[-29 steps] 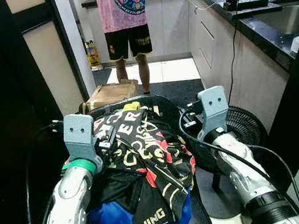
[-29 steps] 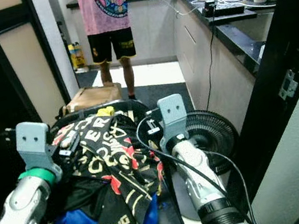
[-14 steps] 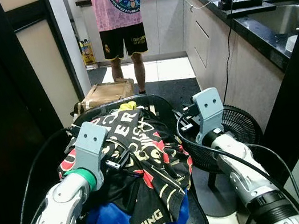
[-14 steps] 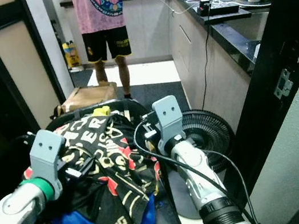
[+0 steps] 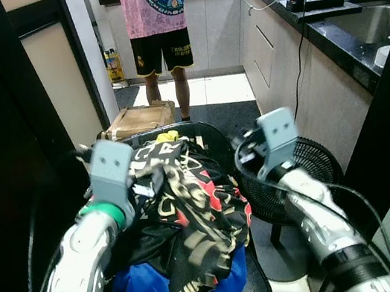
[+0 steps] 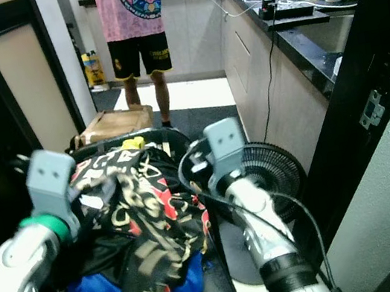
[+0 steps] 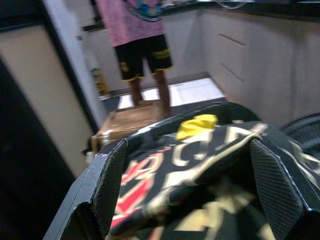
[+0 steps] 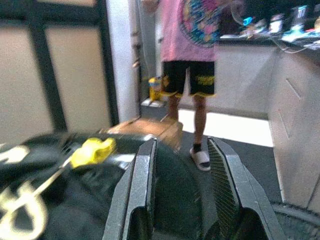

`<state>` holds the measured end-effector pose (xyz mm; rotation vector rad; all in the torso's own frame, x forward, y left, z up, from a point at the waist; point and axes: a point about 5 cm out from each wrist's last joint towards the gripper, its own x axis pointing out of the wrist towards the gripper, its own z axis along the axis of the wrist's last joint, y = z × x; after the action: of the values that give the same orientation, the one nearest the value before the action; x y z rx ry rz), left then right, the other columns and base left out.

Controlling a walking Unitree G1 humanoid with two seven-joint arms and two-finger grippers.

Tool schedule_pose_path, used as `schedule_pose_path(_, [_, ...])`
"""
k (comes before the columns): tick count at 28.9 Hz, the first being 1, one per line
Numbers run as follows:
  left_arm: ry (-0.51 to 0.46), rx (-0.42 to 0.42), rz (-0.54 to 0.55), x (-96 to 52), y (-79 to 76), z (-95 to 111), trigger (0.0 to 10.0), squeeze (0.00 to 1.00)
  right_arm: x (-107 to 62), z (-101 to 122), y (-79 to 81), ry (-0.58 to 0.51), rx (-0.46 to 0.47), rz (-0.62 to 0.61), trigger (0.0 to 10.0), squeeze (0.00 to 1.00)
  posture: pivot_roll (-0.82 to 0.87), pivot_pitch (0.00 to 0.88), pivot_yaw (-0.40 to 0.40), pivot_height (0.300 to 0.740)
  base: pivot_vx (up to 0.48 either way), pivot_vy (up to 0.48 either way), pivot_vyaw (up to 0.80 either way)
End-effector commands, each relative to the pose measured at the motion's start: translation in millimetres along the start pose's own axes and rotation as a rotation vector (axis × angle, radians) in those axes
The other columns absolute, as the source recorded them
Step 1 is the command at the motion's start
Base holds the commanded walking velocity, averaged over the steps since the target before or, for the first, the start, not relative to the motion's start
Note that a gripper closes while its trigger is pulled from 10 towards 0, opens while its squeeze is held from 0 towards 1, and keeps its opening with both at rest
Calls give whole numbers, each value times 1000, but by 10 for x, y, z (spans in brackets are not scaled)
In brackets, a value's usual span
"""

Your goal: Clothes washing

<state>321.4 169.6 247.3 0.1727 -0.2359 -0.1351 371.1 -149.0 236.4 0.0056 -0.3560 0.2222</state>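
Now | left gripper [image 7: 190,165] spread over clothes [image 5: 185,216] | basket [image 5: 212,134]

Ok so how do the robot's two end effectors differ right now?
The left end effector has its fingers spread wide over the printed black garment; the right end effector keeps a narrower gap at the basket's rim, on no cloth. Both reach toward the laundry basket.
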Motion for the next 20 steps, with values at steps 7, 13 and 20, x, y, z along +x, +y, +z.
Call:
schedule_pose_path(7, [9,7,22,-25,78,-138,10000,0,-199,-281,349,129,142,318,10000,1000,-28,56,21,740,0,0,0])
schedule_pose_path(13, [-3,35,40,0,114,-133,10000,0,-152,-333,603,129,133,337,10000,1000,-19,57,13,740,0,0,0])
schedule_pose_path(20, [-77,-33,58,-11,175,-40,10000,0,-113,-300,611,117,163,349,10000,804,-16,57,11,740,0,0,0])
